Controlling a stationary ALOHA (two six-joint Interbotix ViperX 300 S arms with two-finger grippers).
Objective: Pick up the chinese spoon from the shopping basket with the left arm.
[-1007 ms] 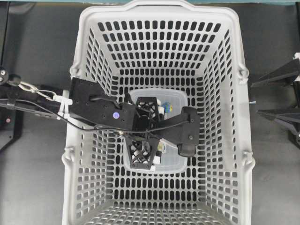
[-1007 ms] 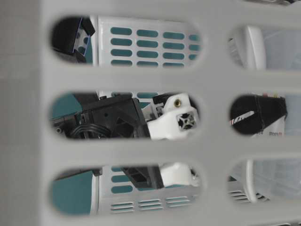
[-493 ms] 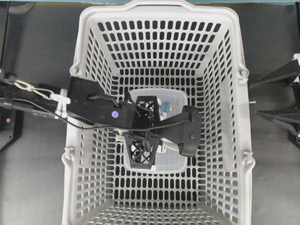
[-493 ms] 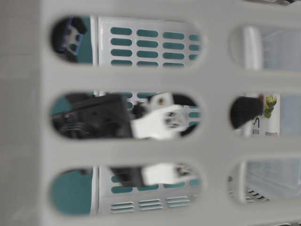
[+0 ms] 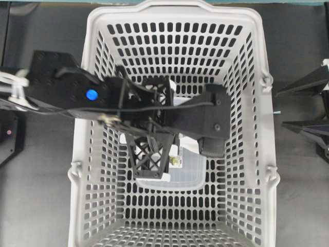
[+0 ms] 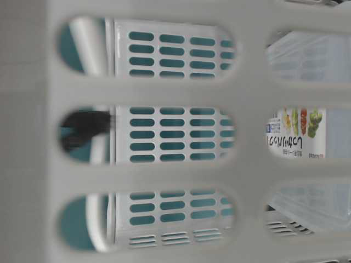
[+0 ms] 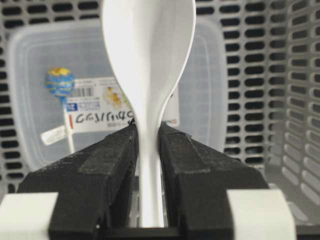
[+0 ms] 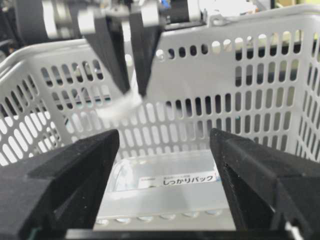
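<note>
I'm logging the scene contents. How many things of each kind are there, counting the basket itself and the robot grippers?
Light-grey slotted plastic shopping basket: 1
Clear rectangular lidded food container with printed label: 1
Glossy white chinese soup spoon: 1
Black robot grippers: 2 (left gripper, right gripper)
Lollipop with blue and yellow wrapper: 1
Total: 6

Your left gripper [image 7: 148, 145] is now clamping the chinese spoon [image 7: 149, 75] by its handle, where a second ago its jaws stood wide. The left arm [image 5: 77, 95] is rising out of the shopping basket [image 5: 267, 103], carrying the spoon clear of the clear container [image 7: 40, 90] and leaving the table-level view nearly bare.
</note>
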